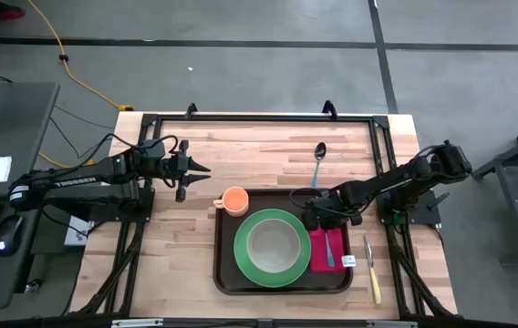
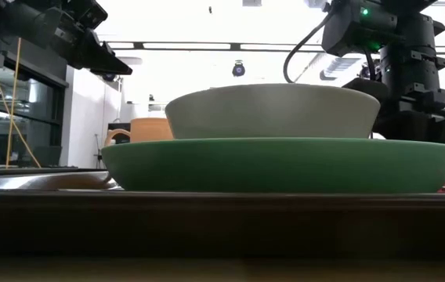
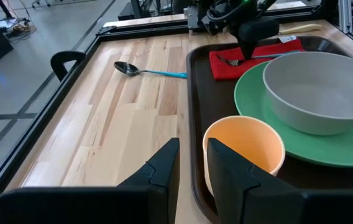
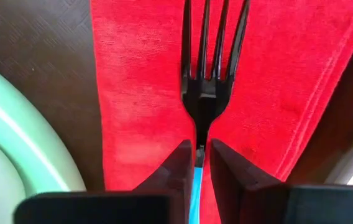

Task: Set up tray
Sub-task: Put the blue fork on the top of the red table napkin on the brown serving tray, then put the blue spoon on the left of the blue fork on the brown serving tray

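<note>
Right gripper (image 4: 196,163) sets a fork (image 4: 207,68) on the red napkin (image 4: 139,93) in the tray (image 1: 225,278).

The right fingers straddle the fork's blue handle with a thin gap either side, so I judge the grip is letting go rather than clamped; the left gripper (image 3: 192,163) hovers empty over the table (image 1: 268,150) beside the orange cup (image 1: 234,199), its fingers slightly parted. The tray lies flat near the table's front edge, carrying a green plate (image 1: 244,264), a grey bowl (image 1: 272,244), the cup and the napkin. It looks like stiff, smooth plastic, likely light itself but loaded and slippery; the raised rim at a bare short side seems the best hold. A spoon (image 1: 318,160) and a knife (image 1: 371,271) lie on the pale wood. Beyond are a grey floor, a yellow cable and ceiling lights.
</note>
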Action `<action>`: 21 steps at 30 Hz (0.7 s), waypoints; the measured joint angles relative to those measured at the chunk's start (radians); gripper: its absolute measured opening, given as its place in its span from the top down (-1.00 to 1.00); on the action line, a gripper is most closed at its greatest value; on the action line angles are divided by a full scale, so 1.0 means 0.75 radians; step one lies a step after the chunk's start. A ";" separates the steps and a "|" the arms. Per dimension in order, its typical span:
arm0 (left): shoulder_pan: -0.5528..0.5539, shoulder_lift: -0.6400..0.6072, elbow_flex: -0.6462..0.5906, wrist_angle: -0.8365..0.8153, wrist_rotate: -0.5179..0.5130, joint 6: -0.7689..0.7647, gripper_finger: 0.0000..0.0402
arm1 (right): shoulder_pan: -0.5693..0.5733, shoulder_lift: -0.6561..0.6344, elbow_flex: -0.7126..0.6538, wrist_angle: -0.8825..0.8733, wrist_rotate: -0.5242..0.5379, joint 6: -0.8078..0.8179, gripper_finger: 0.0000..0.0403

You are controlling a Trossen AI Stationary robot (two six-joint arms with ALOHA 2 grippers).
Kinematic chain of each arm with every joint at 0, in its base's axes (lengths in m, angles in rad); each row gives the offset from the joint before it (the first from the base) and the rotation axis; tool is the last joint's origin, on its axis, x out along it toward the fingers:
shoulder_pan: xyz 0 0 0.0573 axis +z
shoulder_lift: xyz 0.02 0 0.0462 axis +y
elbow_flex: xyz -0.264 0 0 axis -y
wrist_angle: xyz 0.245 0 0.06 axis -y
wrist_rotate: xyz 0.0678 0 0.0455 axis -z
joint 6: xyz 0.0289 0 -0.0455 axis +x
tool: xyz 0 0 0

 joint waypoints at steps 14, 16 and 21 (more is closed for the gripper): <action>0.000 0.000 0.000 0.000 0.000 0.000 0.44 | 0.000 -0.015 0.001 0.001 -0.039 -0.001 0.62; 0.000 0.000 0.000 0.001 0.000 0.000 0.44 | 0.000 -0.033 0.001 0.003 -0.047 -0.001 0.63; 0.000 0.000 0.000 0.001 0.000 0.000 0.44 | -0.001 -0.107 0.001 0.006 -0.047 0.000 0.63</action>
